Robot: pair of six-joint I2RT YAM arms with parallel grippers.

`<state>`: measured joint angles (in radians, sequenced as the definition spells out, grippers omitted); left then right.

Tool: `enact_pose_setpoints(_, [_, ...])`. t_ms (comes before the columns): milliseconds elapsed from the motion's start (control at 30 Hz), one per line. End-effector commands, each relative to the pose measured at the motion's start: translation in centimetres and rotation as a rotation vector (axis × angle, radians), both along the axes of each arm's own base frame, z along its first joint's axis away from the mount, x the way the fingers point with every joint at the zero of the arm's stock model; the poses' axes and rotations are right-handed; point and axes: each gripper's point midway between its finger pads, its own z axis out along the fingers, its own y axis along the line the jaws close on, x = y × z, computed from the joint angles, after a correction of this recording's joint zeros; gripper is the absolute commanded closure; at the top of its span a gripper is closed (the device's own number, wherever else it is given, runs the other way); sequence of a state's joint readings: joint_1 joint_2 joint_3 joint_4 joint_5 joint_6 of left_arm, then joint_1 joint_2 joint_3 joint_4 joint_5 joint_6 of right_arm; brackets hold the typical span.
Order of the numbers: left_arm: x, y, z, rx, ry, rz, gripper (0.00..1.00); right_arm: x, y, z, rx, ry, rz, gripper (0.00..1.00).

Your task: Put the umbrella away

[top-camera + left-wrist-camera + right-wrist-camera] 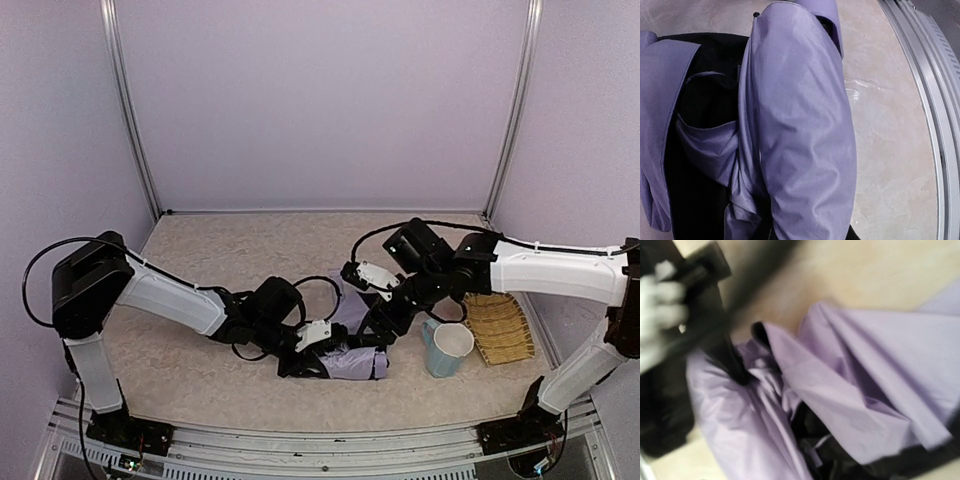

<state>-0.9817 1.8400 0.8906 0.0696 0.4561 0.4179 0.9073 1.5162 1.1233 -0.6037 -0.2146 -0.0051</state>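
Umbrella (pixel 355 362): crumpled bundle toward the table's (pixel 200 270) 6 o'clock edge, with the mug (pixel 449 349) at its 3 o'clock.
Left gripper (pixel 305 358): at the bundle's 9 o'clock end — you can't tell its jaw width.
Right gripper (pixel 380 335): at its 12 o'clock — your wrist view is blurred, opening unclear.

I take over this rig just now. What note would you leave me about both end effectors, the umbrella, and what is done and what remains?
Left end effector: low at the left end of the umbrella; most likely gripping the fabric.
Right end effector: above its right end; wrist view blurred, state unclear.
Umbrella: lying collapsed on the table between the arms, fabric loose, black lining showing.
Done: canopy is down.
Left: tidy the folds, put it away. Mind the mug close on the right.
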Motion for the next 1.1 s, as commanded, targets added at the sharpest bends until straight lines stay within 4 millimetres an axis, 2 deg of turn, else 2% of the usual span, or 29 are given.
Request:
enact_pose_setpoints(0, [-1.1,4.1,-5.3,0.201,0.426,0.122,1.00,-0.9,-0.3,1.3,-0.099,-0.317,0.017,0.24])
enact_pose_setpoints(100, [-0.5,4.0,-5.4,0.225,0.480,0.146,1.00,-4.3,2.1,0.7,-0.091,-0.452,0.186,0.23])
enact_pose_setpoints(167, [-0.4,4.0,-5.4,0.230,0.511,0.152,1.00,-5.1,2.9,-0.7,-0.152,-0.530,0.255,0.22])
enact_pose_setpoints(233, [-0.3,4.1,-5.4,0.234,0.541,0.161,1.00,-4.6,3.1,-2.4,-0.259,-0.625,0.281,0.19])
enact_pose_setpoints(367, [-0.5,4.1,-5.8,0.245,0.570,0.156,1.00,-2.1,2.9,-4.9,-0.465,-0.794,0.299,0.12])
enact_pose_setpoints(467, [-0.7,4.0,-6.0,0.253,0.587,0.150,1.00,-0.6,3.0,-4.6,-0.500,-0.881,0.289,0.09])
enact_pose_setpoints(567, [-0.7,4.0,-5.9,0.253,0.595,0.147,1.00,-0.5,3.2,-5.1,-0.464,-0.851,0.326,0.08])
enact_pose_setpoints(700, [-0.8,4.0,-5.7,0.255,0.602,0.137,1.00,-1.5,3.0,-7.6,-0.449,-0.780,0.427,0.09])
enact_pose_setpoints(767, [-0.8,3.9,-5.6,0.256,0.605,0.135,1.00,-1.4,2.7,-8.9,-0.458,-0.729,0.443,0.12])
enact_pose_setpoints(967, [-0.8,3.9,-5.2,0.254,0.607,0.124,1.00,0.1,1.3,-11.9,-0.518,-0.639,0.450,0.25])
enact_pose_setpoints(1067, [-1.0,3.8,-4.8,0.246,0.613,0.116,1.00,0.8,0.7,-12.8,-0.534,-0.605,0.435,0.37])
